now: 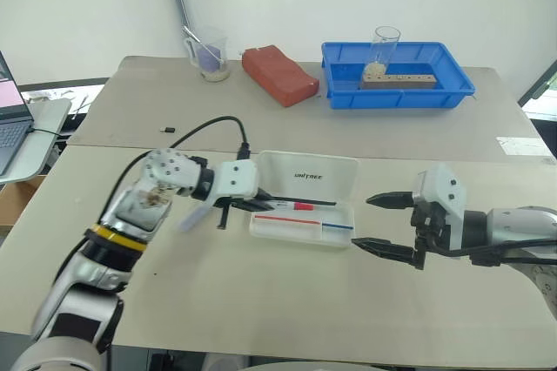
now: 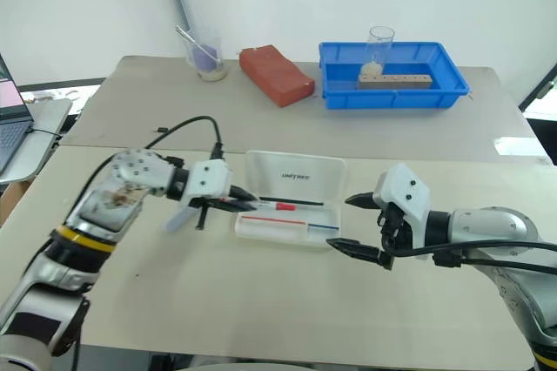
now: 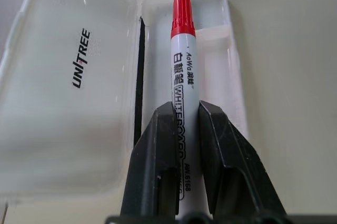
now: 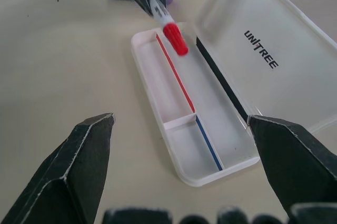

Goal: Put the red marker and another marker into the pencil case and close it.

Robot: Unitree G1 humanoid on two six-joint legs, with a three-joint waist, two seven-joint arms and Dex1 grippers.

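**Red marker pinched over the open case, right gripper spread wide**

Left gripper (image 1: 248, 205) sat centre-left of the head frame, fingers pressed onto the red marker (image 1: 291, 206) barrel. Marker lay roughly level, red cap pointing toward frame right, over the left end of the pencil case (image 1: 305, 225). Left wrist view confirmed it: both fingers (image 3: 158, 166) flanked the white barrel, cap end out past them above the case interior. Can't tell if the marker touched the tray.

Pencil case was at frame centre on the near table (image 1: 261, 301), lid open and lying back toward the top of the frame, black lettering visible on it. Tray had a thin red strip (image 4: 175, 71) and a thin blue one (image 4: 209, 144) along the top edge of its lengthwise divider, with a cross divider between compartments.

The lavender marker (image 1: 195, 217) lay on the table just left of the case, under the left gripper.

Right gripper (image 1: 383, 225) was at centre-right, jaws spread wide, holding nothing, just right of the case's right end and not touching it.

Upper frame, far table: blue tray (image 1: 452, 92), red brick-like block (image 1: 278, 75), clear beaker (image 1: 209, 56).
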